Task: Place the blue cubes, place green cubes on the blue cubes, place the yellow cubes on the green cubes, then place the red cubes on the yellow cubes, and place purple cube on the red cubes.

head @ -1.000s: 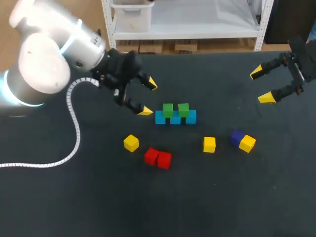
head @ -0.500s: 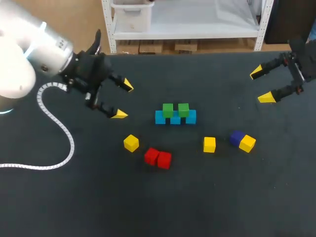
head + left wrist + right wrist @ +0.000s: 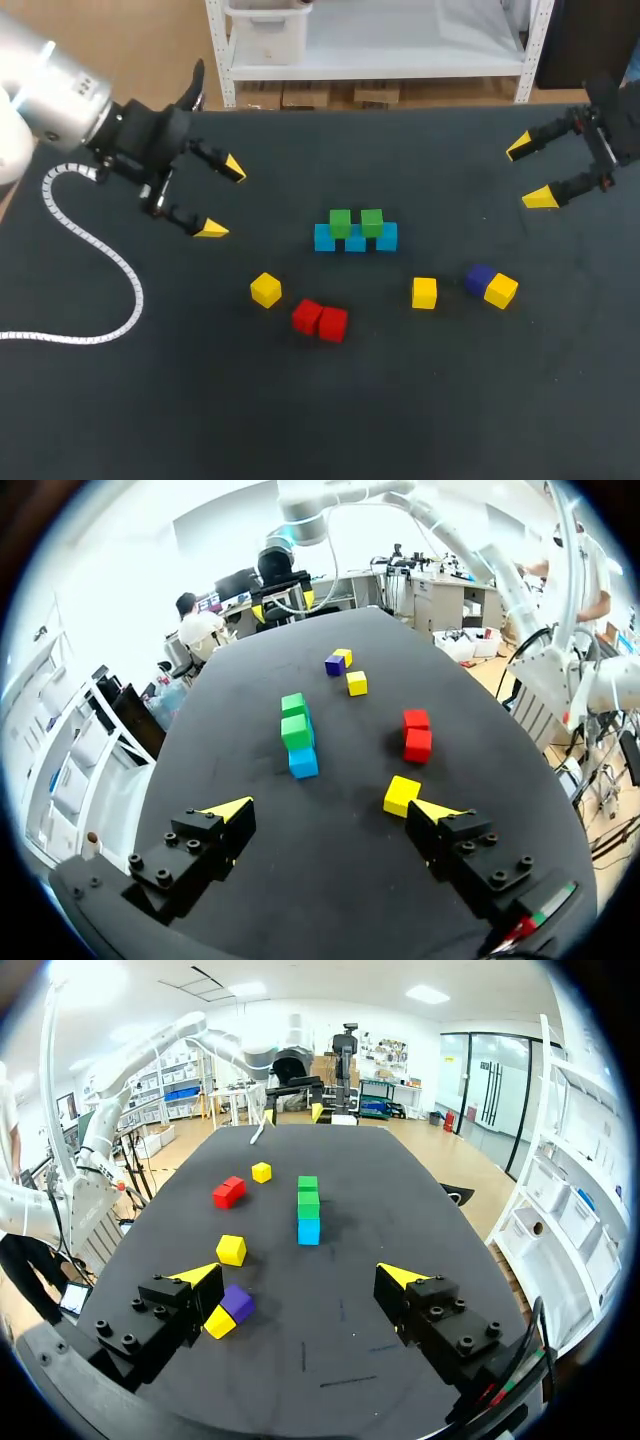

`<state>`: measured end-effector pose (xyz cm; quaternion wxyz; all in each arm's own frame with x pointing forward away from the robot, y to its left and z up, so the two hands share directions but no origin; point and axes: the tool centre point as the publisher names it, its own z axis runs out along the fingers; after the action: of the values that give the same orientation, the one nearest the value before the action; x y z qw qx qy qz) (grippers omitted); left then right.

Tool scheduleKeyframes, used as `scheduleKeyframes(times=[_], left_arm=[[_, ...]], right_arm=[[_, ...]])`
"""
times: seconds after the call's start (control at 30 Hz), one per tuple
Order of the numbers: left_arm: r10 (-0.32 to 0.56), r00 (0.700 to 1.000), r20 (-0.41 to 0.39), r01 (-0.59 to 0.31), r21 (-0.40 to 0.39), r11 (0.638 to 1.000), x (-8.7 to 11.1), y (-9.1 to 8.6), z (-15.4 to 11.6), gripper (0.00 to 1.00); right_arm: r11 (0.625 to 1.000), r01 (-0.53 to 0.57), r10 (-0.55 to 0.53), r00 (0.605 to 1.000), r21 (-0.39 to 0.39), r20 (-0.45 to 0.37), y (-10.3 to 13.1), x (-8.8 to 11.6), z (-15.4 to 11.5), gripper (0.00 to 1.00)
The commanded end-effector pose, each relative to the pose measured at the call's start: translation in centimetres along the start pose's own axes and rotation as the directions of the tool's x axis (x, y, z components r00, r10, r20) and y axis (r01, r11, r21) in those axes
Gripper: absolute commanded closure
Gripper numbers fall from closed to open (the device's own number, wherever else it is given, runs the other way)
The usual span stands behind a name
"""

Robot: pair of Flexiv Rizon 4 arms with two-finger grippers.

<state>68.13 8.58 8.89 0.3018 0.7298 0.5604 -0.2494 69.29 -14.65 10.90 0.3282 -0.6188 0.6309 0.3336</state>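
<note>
Dark table (image 3: pixel 400 420) fills the head view, w/ everything placed here off the blue row (image 3: pixel 355 241) near its middle. Coming in well to the left of that row is the left arm (image 3: pixel 50 90) (a white coiled cable (image 3: pixel 100 255) trails from it across the tabletop), while the right arm (image 3: pixel 605 140) sits well to the right of the row and farther back. At the row's left, well apart from it, the left gripper (image 3: pixel 222 199) hangs released, fingers spread w/ nothing btw them; the right gripper (image 3: pixel 529 172) is likewise spread wide and holds nothing. That blue row = three cubes side by side with small gaps between them, and two green cubes (image 3: pixel 340 222) sit on top of it. In front of the row, slightly left, lie two red cubes (image 3: pixel 307 316), touching each other. Front-left of the row, near the reds, is one yellow cube (image 3: pixel 265 290); a second yellow cube (image 3: pixel 424 293) lies front-right; a third yellow cube (image 3: pixel 501 290) lies farther right, touching the purple cube (image 3: pixel 480 278) on its side away from the row.
</note>
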Motion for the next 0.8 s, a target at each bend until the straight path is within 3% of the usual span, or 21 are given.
scheduleKeyframes(times=[0.03, 0.27, 0.37, 0.5, 0.6, 0.8], left_arm=[[0.002, 1.000, 0.001, -0.002, 0.001, 1.000, 0.1, 0.1, 0.0, 0.00], [0.002, 1.000, 0.001, -0.002, 0.001, 1.000, 0.1, 0.1, 0.0, 0.00], [0.002, 1.000, 0.001, -0.002, 0.001, 1.000, 0.1, 0.1, 0.0, 0.00], [0.002, 1.000, 0.001, -0.002, 0.001, 1.000, 0.1, 0.1, 0.0, 0.00], [0.002, 1.000, 0.001, -0.002, 0.001, 1.000, 0.1, 0.1, 0.0, 0.00], [0.002, 1.000, 0.001, -0.002, 0.001, 1.000, 0.1, 0.1, 0.0, 0.00]], right_arm=[[1.000, 0.001, -0.001, 1.000, 0.000, 0.001, 0.0, 0.0, 0.0, 0.00], [1.000, 0.001, -0.001, 1.000, 0.000, 0.001, 0.0, 0.0, 0.0, 0.00], [1.000, 0.024, -0.024, 0.999, 0.008, -0.023, 1.6, -0.5, 2.7, 0.00], [0.999, 0.032, -0.032, 0.999, 0.017, 0.035, 4.2, -0.7, 6.8, 0.00], [1.000, 0.022, -0.022, 0.999, 0.021, 0.024, 5.9, -0.6, 9.9, 0.00], [0.999, -0.007, 0.004, 0.998, 0.039, 0.061, 8.4, -0.4, 13.7, 0.00]])
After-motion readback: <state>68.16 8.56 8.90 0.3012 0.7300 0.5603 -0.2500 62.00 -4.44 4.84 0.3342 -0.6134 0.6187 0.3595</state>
